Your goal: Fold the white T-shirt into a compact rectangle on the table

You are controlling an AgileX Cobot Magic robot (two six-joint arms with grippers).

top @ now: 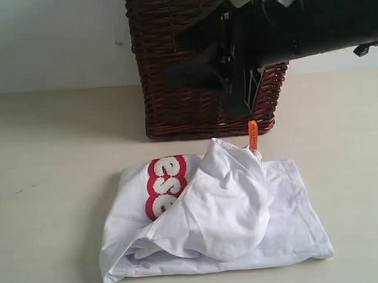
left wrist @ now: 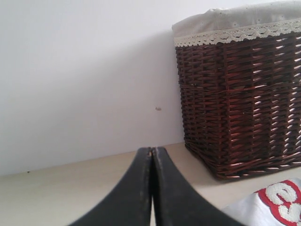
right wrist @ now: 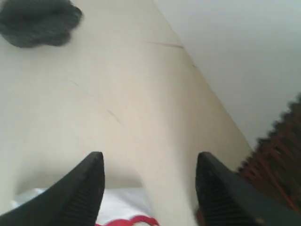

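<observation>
Shirt (top: 211,209) lies lower centre on table (top: 45,154), part-folded, one flap heaped loosely across the lettering; not yet a rectangle. Right gripper (right wrist: 150,157) hangs above it, upper centre before basket (top: 174,86), jaws apart and empty, likely positioned to regrasp. Left gripper (left wrist: 151,153) pressed together, empty, parked aside.

One bench (top: 46,185) carries one white T-shirt (top: 230,221) and one wicker basket (top: 174,86) (one liner (left wrist: 235,21) inside); two pincers show: left pincer (left wrist: 151,150), right pincer (right wrist: 150,157).

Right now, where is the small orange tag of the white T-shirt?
In the exterior view, the orange tag stands up at the far edge of the white T-shirt, right of centre, close to the wicker basket.
</observation>
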